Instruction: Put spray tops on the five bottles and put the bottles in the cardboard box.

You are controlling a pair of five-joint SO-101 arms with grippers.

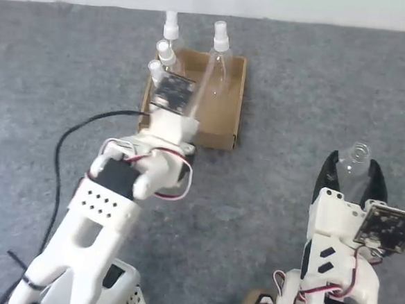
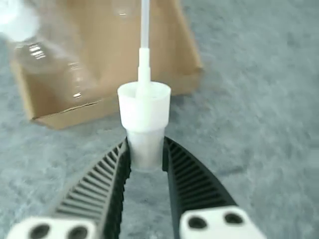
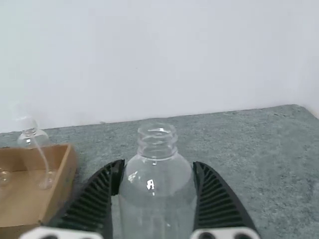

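cardboard box [image 1: 225,119], capped bottles [image 1: 218,62] standing inside

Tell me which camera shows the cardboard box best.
The high view: it looks down on the cardboard box, though the left arm covers one side. The left wrist view shows part of it, the right wrist view one end.

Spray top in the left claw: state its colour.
The spray top is white; the left wrist view shows it best.
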